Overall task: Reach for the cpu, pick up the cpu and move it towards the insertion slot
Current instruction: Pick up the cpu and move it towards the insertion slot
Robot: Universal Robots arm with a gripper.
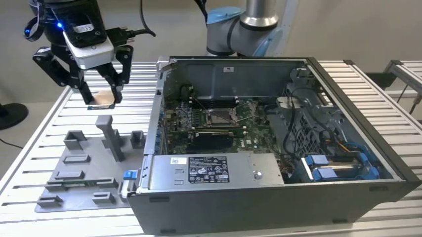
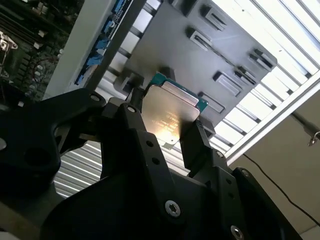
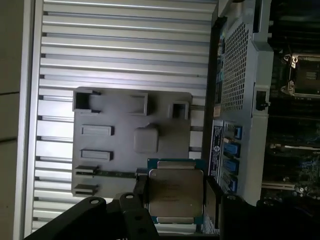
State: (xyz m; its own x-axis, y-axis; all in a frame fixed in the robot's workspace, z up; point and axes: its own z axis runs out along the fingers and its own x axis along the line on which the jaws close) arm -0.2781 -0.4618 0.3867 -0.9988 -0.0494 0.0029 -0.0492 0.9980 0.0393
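The end effector [image 1: 101, 97] pinches the cpu [image 1: 102, 101] by its edges, apparently to keep it level for seating, well to the exterior view's left of the insertion slot [image 1: 218, 116].

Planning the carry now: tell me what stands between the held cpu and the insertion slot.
The pincer holds the cpu at the exterior view's left of the computer case. The case's side wall rises between cpu and insertion slot. The case is open on top, and nothing visible covers the slot.

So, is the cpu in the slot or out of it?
Out. The gripper holds the cpu above the table, outside the case; the slot is inside it.
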